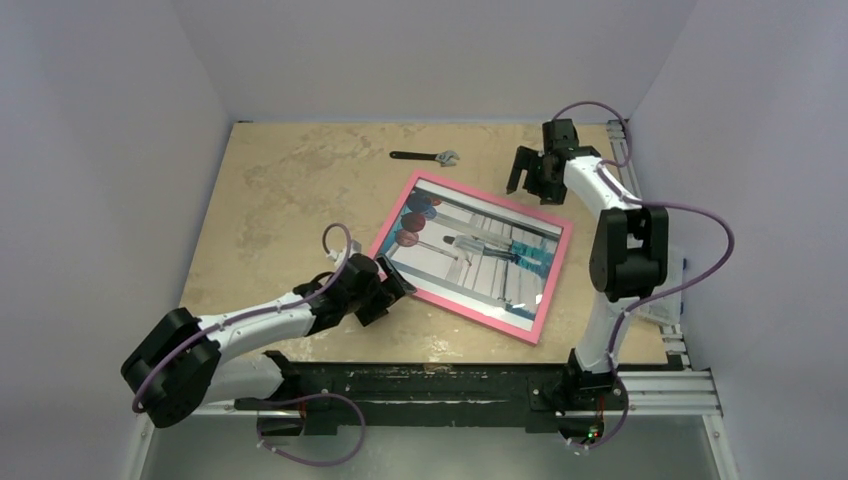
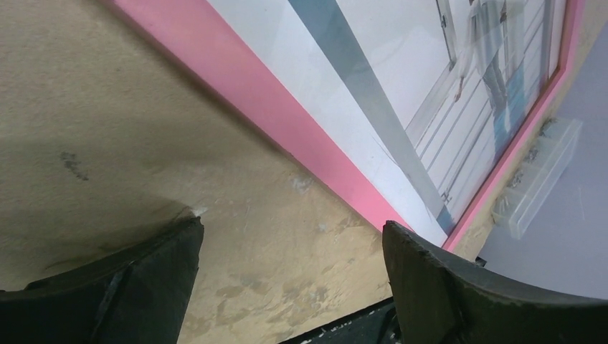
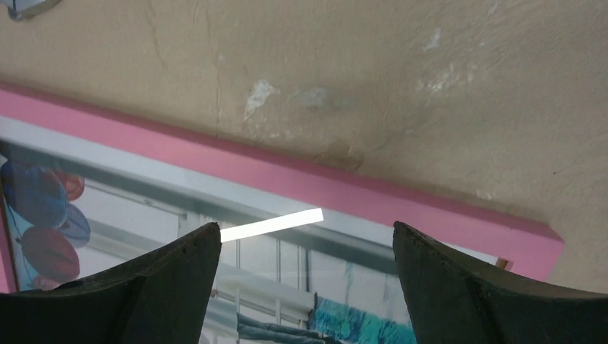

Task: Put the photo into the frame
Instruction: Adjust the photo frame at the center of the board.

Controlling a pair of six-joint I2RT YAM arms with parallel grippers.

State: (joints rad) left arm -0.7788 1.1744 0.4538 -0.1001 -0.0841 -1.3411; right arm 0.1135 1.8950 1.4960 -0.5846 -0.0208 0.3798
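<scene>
The frame was seen whole only from the top camera. It lay flat on the tan table, pink front up, at the middle right between the 2 arms. The photo was seen inside the pink border, picture side up. The long axis of both ran left to right across the table, with the right end turned a little toward the near edge. The red and blue balls were at the left end, so the figure lay on its side in that view.

The left gripper was placed at the frame's near-left corner. In the left wrist view its 2 fingers were spread wide, 1 over bare table and the other on the frame's side. Contact with the pink rail could not be told, and nothing was held between them. The right gripper was set over the far long edge, near the far-right corner, likewise spread wide and holding nothing. From its wrist camera the pink rail and a bright white strip on the picture area were seen between the fingers.

A wrench, shown whole only from above, lay on the table beyond the frame. A clear plastic box was picked out past the frame's right end in the left wrist view.
</scene>
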